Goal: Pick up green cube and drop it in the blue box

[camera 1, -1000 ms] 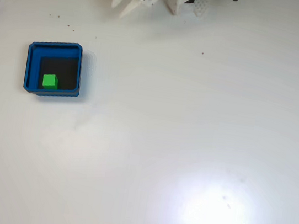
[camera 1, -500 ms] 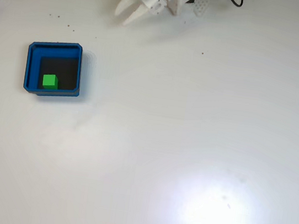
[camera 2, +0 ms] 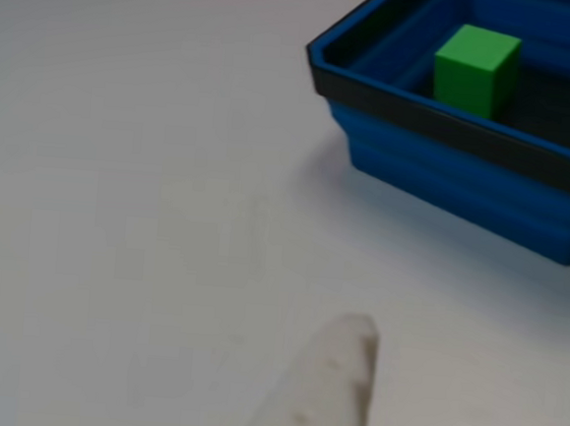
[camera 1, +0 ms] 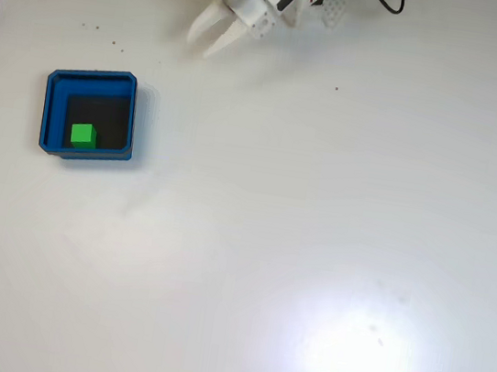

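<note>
Cube sits inside box, in its near-left corner in the fixed view, resting on the black floor. Box lies left on table. Gripper at far edge, well apart, fingers spread, holding nothing.

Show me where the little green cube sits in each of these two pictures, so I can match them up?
Fixed view: the green cube lies at the left of the picture, in the lower left part of the blue box's black floor.
Other view: the green cube is at the upper right, standing inside the box near its walls.
Shared landmark: the blue box around the cube, on the white table.
</note>
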